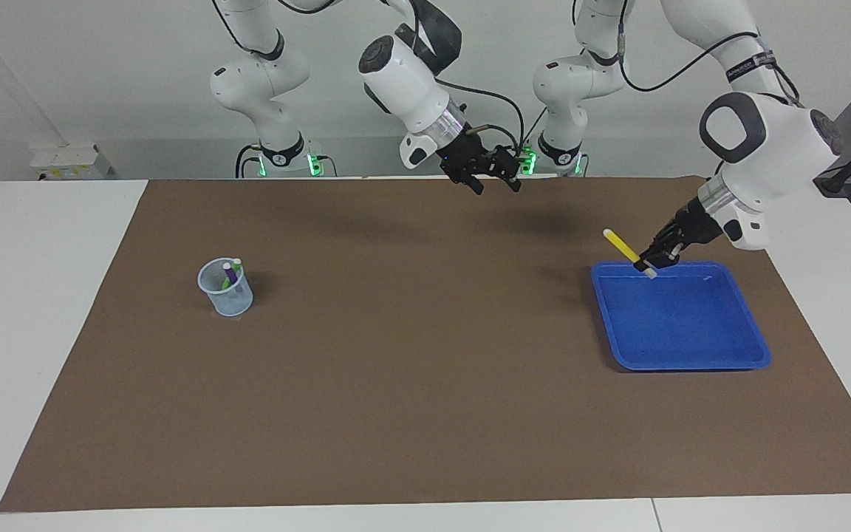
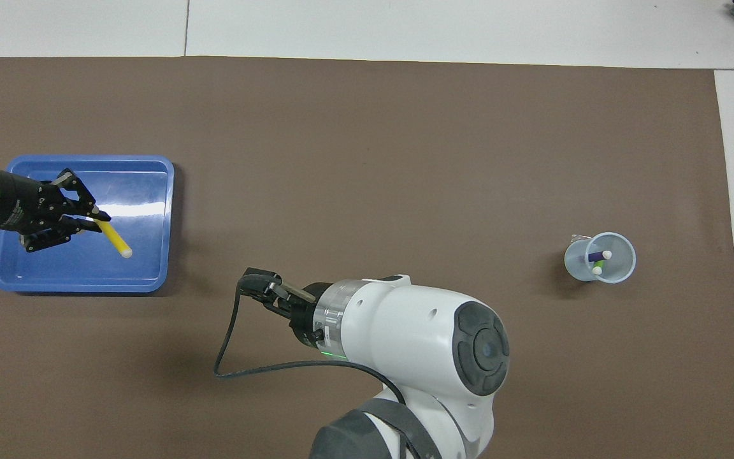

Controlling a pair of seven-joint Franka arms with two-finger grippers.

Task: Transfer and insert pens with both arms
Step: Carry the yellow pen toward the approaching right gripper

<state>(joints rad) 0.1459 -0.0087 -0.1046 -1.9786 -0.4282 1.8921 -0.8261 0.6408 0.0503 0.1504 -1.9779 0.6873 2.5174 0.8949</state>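
Our left gripper [image 1: 651, 264] fingers grasp the yellow pen [image 1: 623, 245] over the tray [image 1: 736, 360] — handover next; right gripper [image 1: 493, 176], fingers released, must clamp it.

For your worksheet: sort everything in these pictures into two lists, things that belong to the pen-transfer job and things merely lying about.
Job:
- thin yellow pen, held in the left gripper over the blue plastic tray
- green and purple pens in the clear plastic cup
- right gripper, open, waiting

Lying about:
- white box on the table edge

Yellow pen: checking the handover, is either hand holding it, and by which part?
The left hand grips the thin yellow pen near its whitish end; right hand holds nothing.
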